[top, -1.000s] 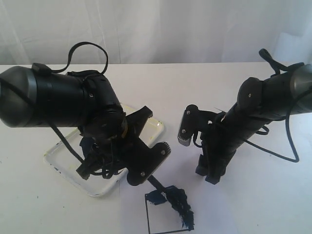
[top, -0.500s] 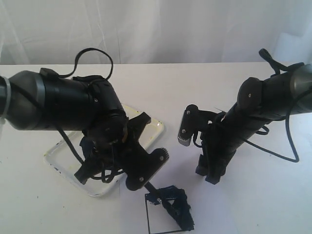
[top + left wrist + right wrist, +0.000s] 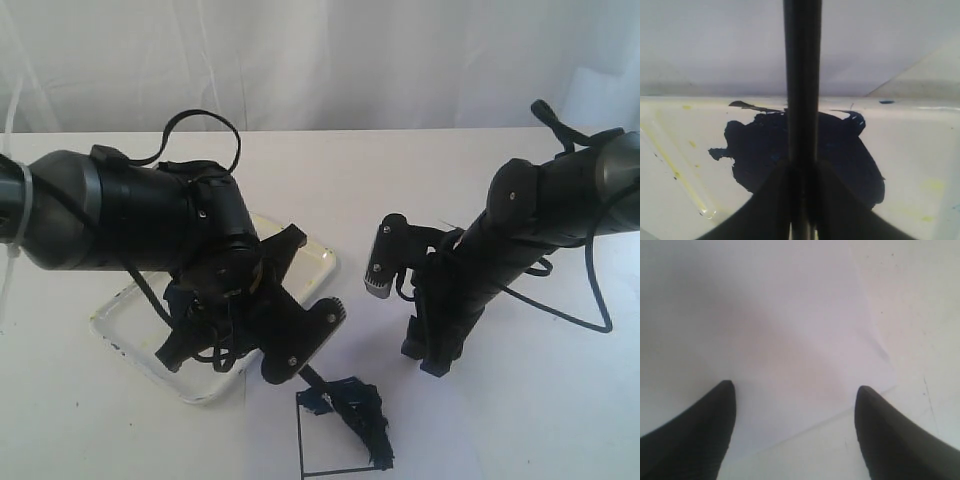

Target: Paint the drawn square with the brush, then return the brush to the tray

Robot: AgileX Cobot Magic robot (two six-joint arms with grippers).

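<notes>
Out on the left, the tray [image 3: 118, 335] lies on the tabletop [image 3: 420, 170], with bare surface beyond its outer rim. The left arm hangs over it and covers most of it. The left hand [image 3: 300, 350] is clamped on the brush [image 3: 322, 385], which slants down past the tray's near corner onto the drawn square [image 3: 335, 440]. Dark blue covers the square's upper right part, and the brush tip is lost in that smear. The lower left of the square is blank, and its bottom line runs close to the frame edge.

Further right, the right hand [image 3: 422, 360] points down, apart from the square, with open tabletop all round it.

The left wrist camera gives what the arm hides: the paint puddle [image 3: 760, 155] in the tray [image 3: 920, 150], and the fingers [image 3: 765, 210] pinched on the brush handle [image 3: 802, 75]. The right wrist camera shows the right hand [image 3: 795, 440] spread wide and holding nothing, above the paper sheet [image 3: 790, 315], whose edge and corner lie just ahead.
</notes>
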